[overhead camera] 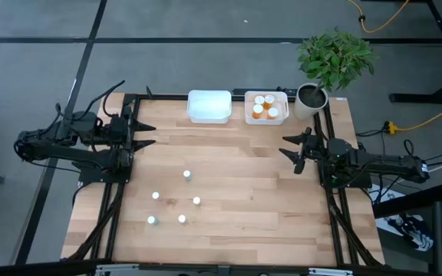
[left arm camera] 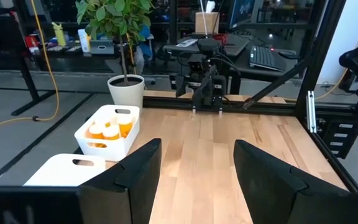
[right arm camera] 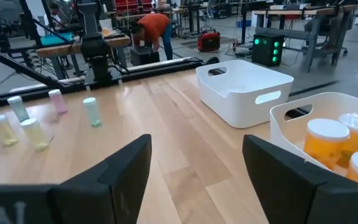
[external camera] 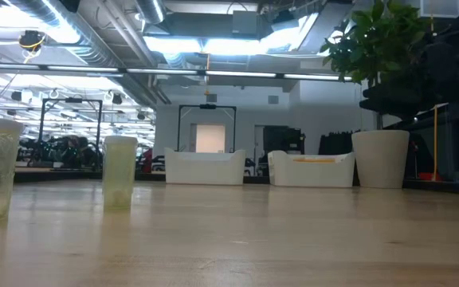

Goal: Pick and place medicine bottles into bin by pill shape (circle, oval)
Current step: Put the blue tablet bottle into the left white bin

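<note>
Pale wooden worktop [overhead camera: 236, 192] under both parked arms. Left gripper [overhead camera: 146, 132] at the left edge, jaws open, empty. Right gripper [overhead camera: 288, 149] at the right edge, jaws open, empty. Four orange bottles [overhead camera: 265, 106] inside the right bin [overhead camera: 266, 119]; left bin [overhead camera: 209, 106] beside it. Five tiny vials [overhead camera: 173, 205] loose mid-worktop, nearer the front.

Table [overhead camera: 236, 176]: pale wood, matt. Bins [overhead camera: 209, 106]: white smooth plastic. Bottles [right arm camera: 325, 143]: translucent orange plastic.
</note>
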Motion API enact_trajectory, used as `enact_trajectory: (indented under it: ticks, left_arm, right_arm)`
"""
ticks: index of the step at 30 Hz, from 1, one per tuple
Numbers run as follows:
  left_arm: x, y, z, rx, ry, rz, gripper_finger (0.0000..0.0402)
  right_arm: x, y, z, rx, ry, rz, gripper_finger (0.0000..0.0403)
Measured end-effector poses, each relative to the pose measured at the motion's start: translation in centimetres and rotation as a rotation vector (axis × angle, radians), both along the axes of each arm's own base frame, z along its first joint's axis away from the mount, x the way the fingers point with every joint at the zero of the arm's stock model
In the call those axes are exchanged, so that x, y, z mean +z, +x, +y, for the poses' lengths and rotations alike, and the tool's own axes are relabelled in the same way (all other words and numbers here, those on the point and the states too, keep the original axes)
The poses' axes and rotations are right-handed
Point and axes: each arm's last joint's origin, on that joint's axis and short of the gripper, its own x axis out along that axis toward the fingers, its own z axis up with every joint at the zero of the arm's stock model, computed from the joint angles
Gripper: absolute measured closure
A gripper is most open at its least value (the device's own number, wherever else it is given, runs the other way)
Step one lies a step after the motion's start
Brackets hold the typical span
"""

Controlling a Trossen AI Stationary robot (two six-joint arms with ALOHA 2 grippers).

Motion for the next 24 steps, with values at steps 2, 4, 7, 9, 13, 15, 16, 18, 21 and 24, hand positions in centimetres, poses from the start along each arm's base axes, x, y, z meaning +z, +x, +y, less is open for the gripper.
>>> enact_trajectory:
  ticks: [2,4,7,9,13,15,16,18,21,24]
  left_arm:
    - [0.0,0.0,0.0,0.001,-0.008,-0.003,0.0207]
    - [0.1,0.0,0.0,0.002,-0.015,-0.014,0.0207]
    - [0.6,0.1,0.0,-0.003,-0.025,-0.064,0.0207]
    - [0.8,0.1,0.0,-0.004,-0.030,-0.084,0.0207]
    - [1.0,0.1,0.0,-0.004,-0.034,-0.109,0.0207]
    - [1.1,0.1,0.0,0.008,-0.039,-0.120,0.0207]
    - [1.1,0.1,0.0,0.021,-0.052,-0.121,0.0207]
    - [0.8,0.5,0.1,0.054,-0.064,-0.092,0.0207]
    - [-0.1,2.3,0.3,0.116,-0.087,0.021,0.0207]
    - [-1.1,4.4,0.3,0.131,-0.109,0.122,0.0207]
  right_arm:
    - [0.0,0.0,0.0,0.000,0.001,-0.001,0.0148]
    - [0.0,0.0,0.0,0.000,0.002,0.000,0.0148]
    - [0.0,0.0,0.0,0.000,0.001,0.000,0.0148]
    - [0.0,0.0,0.0,0.000,0.002,-0.001,0.0148]
    - [0.0,0.0,0.0,0.000,0.001,0.000,0.0148]
    - [0.0,0.0,0.0,0.000,0.002,-0.001,0.0148]
    - [0.0,0.0,0.0,0.000,0.000,0.000,0.0148]
    - [0.0,0.0,0.0,0.000,0.001,0.000,0.0148]
    - [0.0,0.0,0.0,0.000,0.001,0.000,0.0148]
    - [0.0,0.0,0.0,0.000,0.001,0.000,0.0148]
